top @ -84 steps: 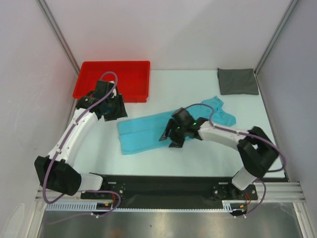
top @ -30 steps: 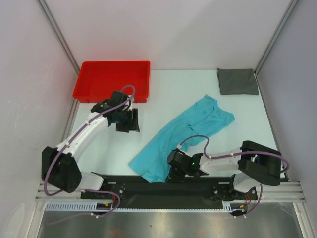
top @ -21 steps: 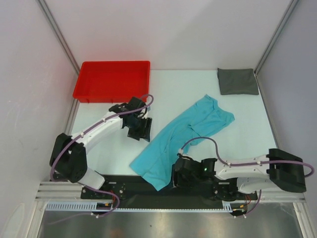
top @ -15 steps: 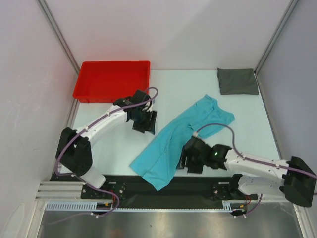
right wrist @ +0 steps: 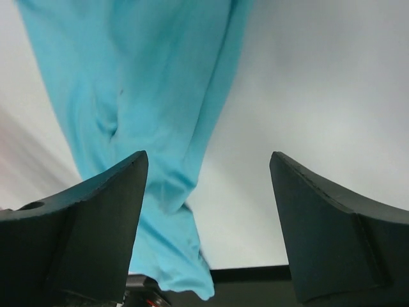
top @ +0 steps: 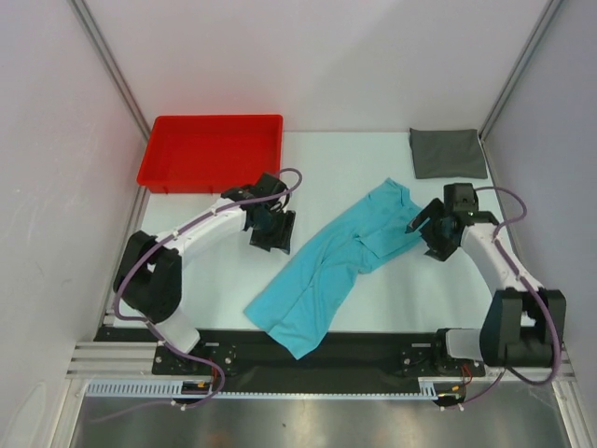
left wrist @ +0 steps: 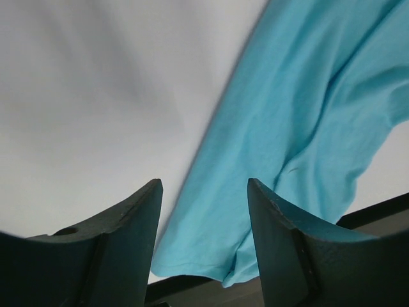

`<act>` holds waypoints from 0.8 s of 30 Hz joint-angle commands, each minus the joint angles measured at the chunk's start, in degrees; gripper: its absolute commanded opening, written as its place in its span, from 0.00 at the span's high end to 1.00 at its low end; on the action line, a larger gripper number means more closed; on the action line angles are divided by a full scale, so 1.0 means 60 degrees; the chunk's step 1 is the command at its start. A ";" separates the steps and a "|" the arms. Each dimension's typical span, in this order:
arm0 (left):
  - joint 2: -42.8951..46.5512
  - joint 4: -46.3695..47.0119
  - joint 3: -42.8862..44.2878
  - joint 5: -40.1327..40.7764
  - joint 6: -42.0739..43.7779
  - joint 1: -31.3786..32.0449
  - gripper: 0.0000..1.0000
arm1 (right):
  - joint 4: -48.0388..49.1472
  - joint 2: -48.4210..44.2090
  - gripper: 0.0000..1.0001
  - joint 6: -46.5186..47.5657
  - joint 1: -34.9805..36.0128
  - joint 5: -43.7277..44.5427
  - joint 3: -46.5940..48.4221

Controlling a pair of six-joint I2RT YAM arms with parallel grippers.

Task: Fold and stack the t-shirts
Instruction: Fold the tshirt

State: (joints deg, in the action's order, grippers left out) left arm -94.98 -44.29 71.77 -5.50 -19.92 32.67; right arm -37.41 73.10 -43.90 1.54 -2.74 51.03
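The turquoise t-shirt (top: 338, 264) lies crumpled in a long diagonal band from the table's near edge to the right of centre. It also shows in the left wrist view (left wrist: 300, 121) and the right wrist view (right wrist: 140, 89). The dark grey t-shirt (top: 448, 152) is a small folded rectangle at the far right. My left gripper (top: 273, 233) is open and empty, just left of the turquoise shirt's middle; its open jaws show in the left wrist view (left wrist: 203, 224). My right gripper (top: 424, 238) is open and empty beside the shirt's upper right end; its open jaws show in the right wrist view (right wrist: 208, 211).
A red plastic tray (top: 213, 151) stands at the far left. Grey walls close the table on the left, back and right. A black rail (top: 308, 353) runs along the near edge under the shirt's lower corner.
The right gripper dragged the turquoise shirt toward the near edge, let it go, then swung up to its right end. The left gripper moved from near the tray to the shirt's left side.
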 commanded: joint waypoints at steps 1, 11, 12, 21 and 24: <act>0.0698 0.0087 -0.0447 0.0199 -0.0034 0.0034 0.39 | 0.0550 0.0995 0.19 0.0725 -0.0958 -0.0246 0.0591; 0.0552 -0.0088 -0.0375 0.0272 0.0420 0.0020 0.39 | 0.2790 0.3474 0.16 0.1691 -0.1590 -0.0509 0.1279; 0.0508 -0.0103 -0.0360 0.0243 0.0449 0.0020 0.39 | 0.2908 0.3896 0.16 0.1735 -0.1590 -0.0553 0.1339; 0.0083 -0.0045 -0.0067 -0.0006 0.0845 -0.0214 0.39 | 0.3949 0.4896 0.27 0.1852 -0.1590 -0.0568 0.1676; -0.0019 -0.0016 -0.0037 -0.0211 0.0859 -0.0390 0.39 | 0.4096 0.5379 0.34 0.2100 -0.1401 -0.0773 0.2027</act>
State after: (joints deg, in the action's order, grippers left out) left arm -94.67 -45.30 69.34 -5.21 -16.40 31.55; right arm -16.03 102.15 -33.74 -7.75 -6.83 60.95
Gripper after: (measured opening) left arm 0.616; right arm 0.677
